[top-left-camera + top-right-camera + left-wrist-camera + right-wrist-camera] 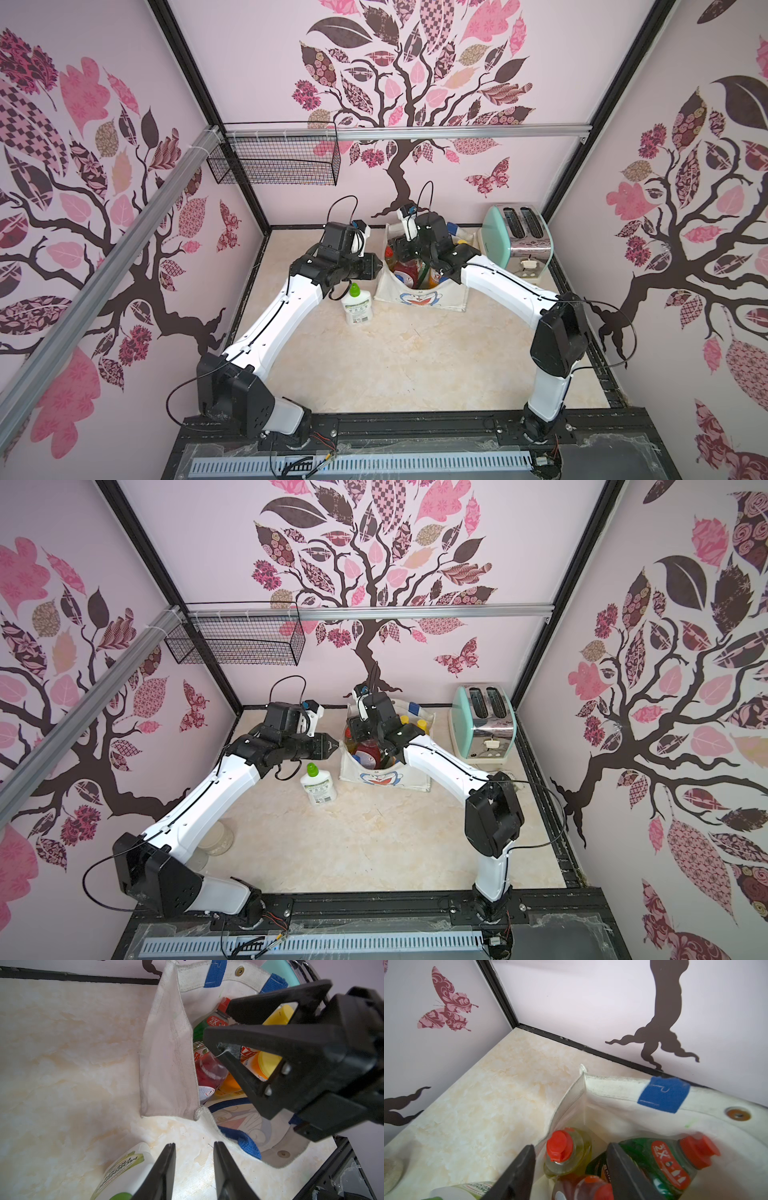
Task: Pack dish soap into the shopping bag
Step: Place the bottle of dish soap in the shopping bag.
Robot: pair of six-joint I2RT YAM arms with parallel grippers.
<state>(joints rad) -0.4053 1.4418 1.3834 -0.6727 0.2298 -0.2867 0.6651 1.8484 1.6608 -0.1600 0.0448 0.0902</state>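
The right gripper [570, 1145] is held parted and empty over the shopping bag [612, 1093] — red-capped dish soap bottles [670, 1159] are seen directly beneath it. The white bottle [356, 309] is stood just beside the narrowly parted, empty left gripper [193, 1143].

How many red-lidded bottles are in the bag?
3. The yellow-green bottle sits in the bag's corner, the red bottle beside it, the dark green bottle tilted next to them. More may be hidden.

One bottle [356, 309] stands left of bag [422, 299]; other bottles [405, 270] inside; toaster [519, 245] right.
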